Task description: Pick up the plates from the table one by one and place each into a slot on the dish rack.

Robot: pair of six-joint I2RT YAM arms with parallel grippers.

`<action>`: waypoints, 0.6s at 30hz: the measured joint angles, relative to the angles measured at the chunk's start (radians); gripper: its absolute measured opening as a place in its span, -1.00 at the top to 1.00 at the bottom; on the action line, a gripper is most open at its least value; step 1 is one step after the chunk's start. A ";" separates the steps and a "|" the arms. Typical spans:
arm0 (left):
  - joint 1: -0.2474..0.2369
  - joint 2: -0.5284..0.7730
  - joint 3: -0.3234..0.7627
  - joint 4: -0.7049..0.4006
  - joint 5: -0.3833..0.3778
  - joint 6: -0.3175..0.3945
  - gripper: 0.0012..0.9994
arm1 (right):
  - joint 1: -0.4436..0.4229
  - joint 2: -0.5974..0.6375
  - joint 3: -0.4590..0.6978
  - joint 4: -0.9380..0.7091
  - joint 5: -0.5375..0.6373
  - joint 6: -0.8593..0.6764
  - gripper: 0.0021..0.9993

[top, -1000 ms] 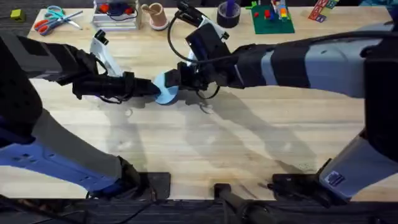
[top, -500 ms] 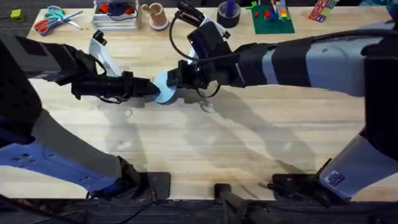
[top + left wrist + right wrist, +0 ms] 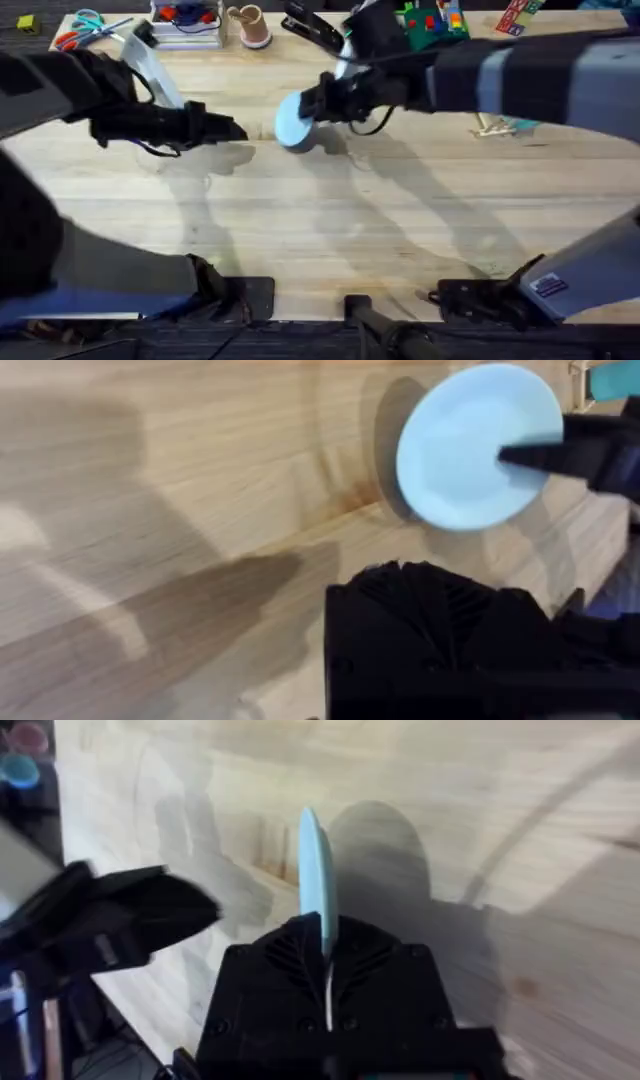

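Note:
My right gripper (image 3: pixel 310 111) is shut on the edge of a light blue plate (image 3: pixel 290 122) and holds it on edge above the table (image 3: pixel 330 230), left of centre at the back. In the right wrist view the plate (image 3: pixel 312 860) stands upright out of that gripper (image 3: pixel 325 935). My left gripper (image 3: pixel 232 128) hangs a short way left of the plate, apart from it, and faces the plate (image 3: pixel 470 445) in the left wrist view. The dish rack (image 3: pixel 490 125) stands at the right under the right arm, a teal plate (image 3: pixel 522 125) beside or in it.
Along the back edge lie scissors (image 3: pixel 85 28), a clear tray (image 3: pixel 185 20), a pink cup (image 3: pixel 250 25) and a green baseplate with bricks (image 3: pixel 430 25). Bare wood spreads across the middle and front of the table.
The left gripper has stayed shut, and the blue plate is now apart from it. The right arm has carried the plate up and to the right.

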 joint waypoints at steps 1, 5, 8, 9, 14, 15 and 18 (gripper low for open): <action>0.000 -0.030 0.002 -0.007 -0.002 0.000 0.92 | -0.013 -0.014 0.000 -0.017 0.003 -0.012 0.94; -0.011 -0.154 0.005 -0.036 -0.007 0.002 0.92 | -0.050 -0.081 0.000 -0.102 0.018 -0.069 0.94; -0.052 -0.238 0.005 -0.061 -0.017 0.001 0.92 | -0.067 -0.146 0.000 -0.179 0.046 -0.126 0.94; -0.078 -0.267 0.005 -0.066 -0.028 -0.004 0.92 | -0.072 -0.166 0.000 -0.199 0.053 -0.143 0.94; -0.225 -0.390 0.005 -0.074 -0.116 -0.072 0.92 | -0.097 -0.299 0.000 -0.330 0.109 -0.230 0.94; -0.252 -0.410 0.006 -0.074 -0.138 -0.088 0.92 | -0.102 -0.323 0.000 -0.351 0.119 -0.244 0.94; -0.332 -0.467 0.012 -0.079 -0.219 -0.152 0.92 | -0.121 -0.399 0.000 -0.430 0.154 -0.292 0.94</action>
